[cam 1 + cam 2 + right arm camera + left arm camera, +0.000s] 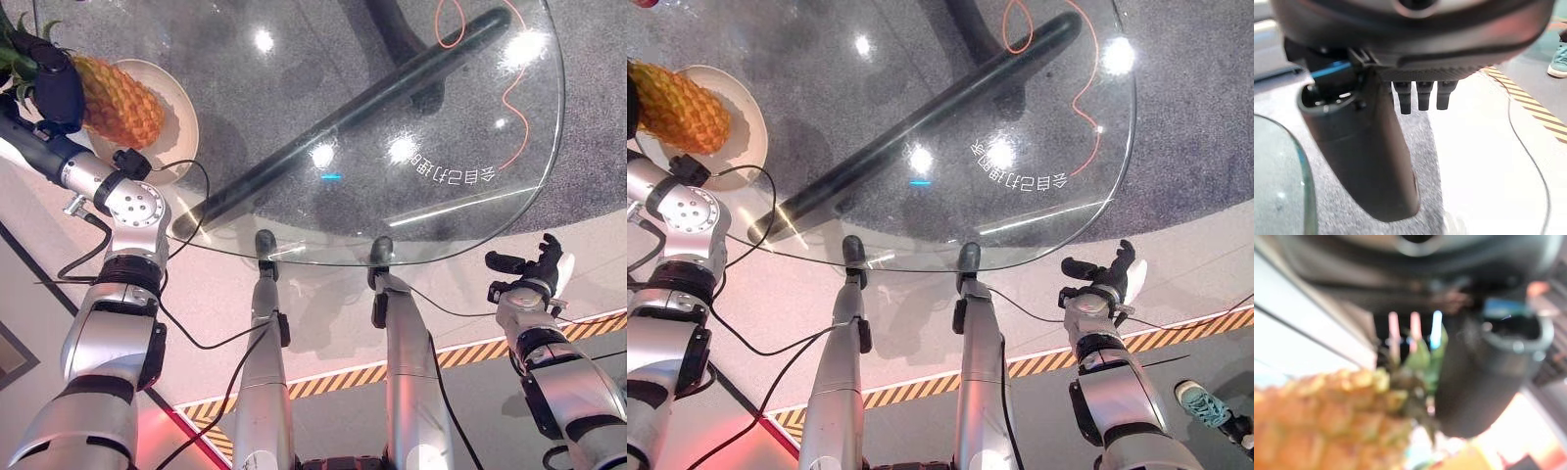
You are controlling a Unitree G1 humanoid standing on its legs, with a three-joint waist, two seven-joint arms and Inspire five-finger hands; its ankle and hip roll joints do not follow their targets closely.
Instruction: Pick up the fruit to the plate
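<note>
orange pineapple (120, 101) on plate (176, 108), beside left hand (54, 83).

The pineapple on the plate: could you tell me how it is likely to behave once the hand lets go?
The pineapple stands upright on the plate, so its rounded body may rock or tip over. Its scaly skin probably grips well against the left hand. It looks bulky against the plate, so it is likely heavy and could shift the plate on the smooth glass table.
</note>
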